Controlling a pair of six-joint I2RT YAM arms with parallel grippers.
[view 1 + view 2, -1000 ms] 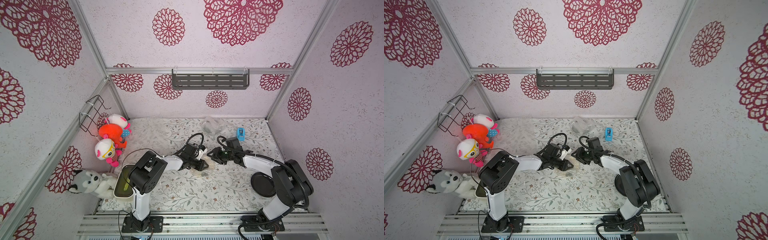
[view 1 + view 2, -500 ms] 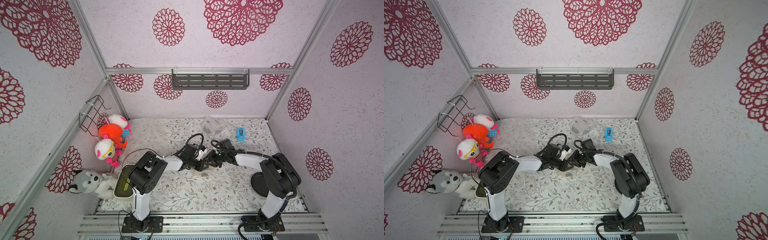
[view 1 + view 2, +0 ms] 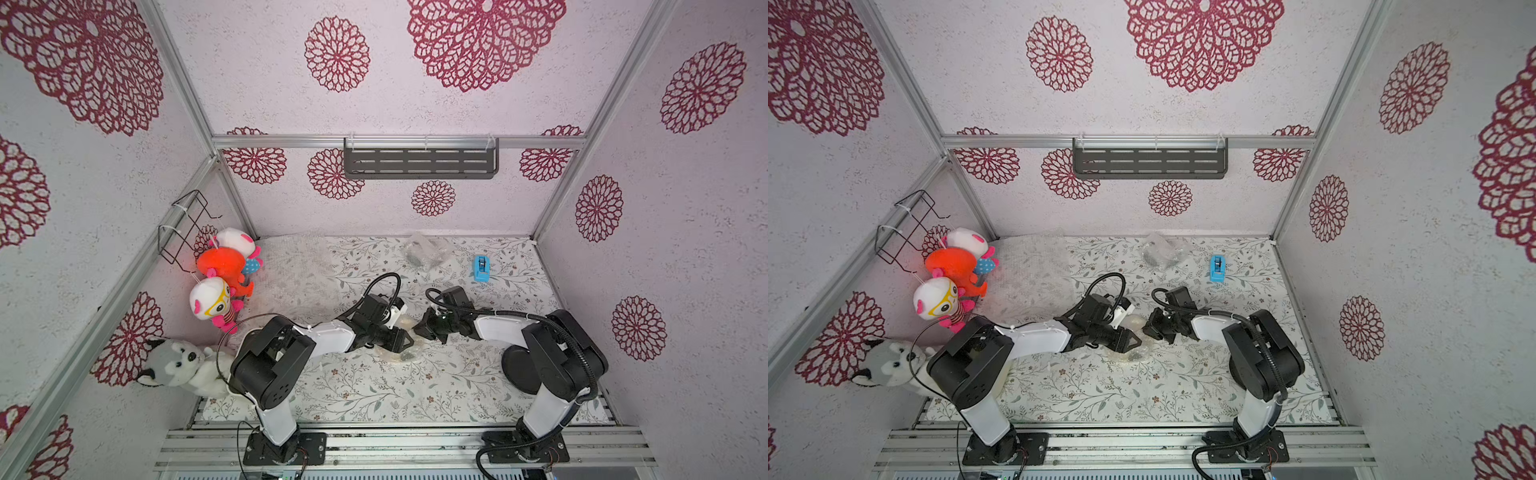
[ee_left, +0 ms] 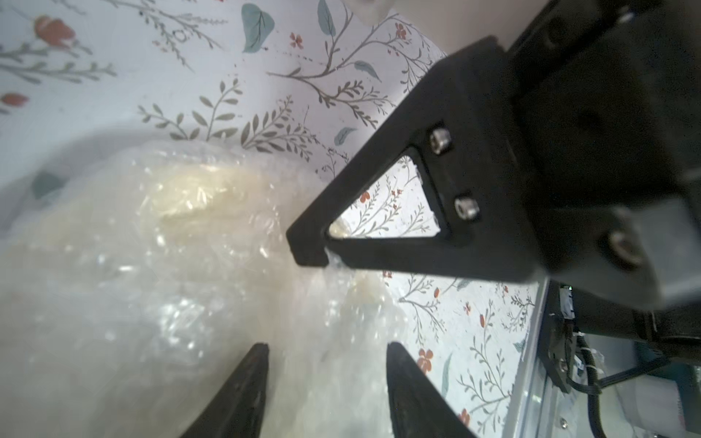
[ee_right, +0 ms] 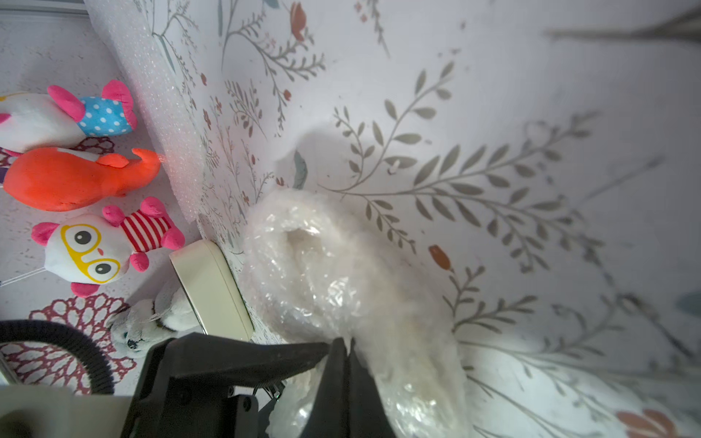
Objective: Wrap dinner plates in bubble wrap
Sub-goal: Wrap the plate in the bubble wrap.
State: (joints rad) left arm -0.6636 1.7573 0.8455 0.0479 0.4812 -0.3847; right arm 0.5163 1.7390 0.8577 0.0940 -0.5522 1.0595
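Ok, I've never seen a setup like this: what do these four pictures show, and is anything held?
Two robot arms stand at a flowered table. Both top views look down from overhead; the other two come from cameras on the wrists. Between the arms lies a cream plate bundled in bubble wrap. The right gripper is shut, pinching that wrap; the left gripper is open, holding nothing. A black plate, a blue tape dispenser and another wrapped bundle lie nearby.
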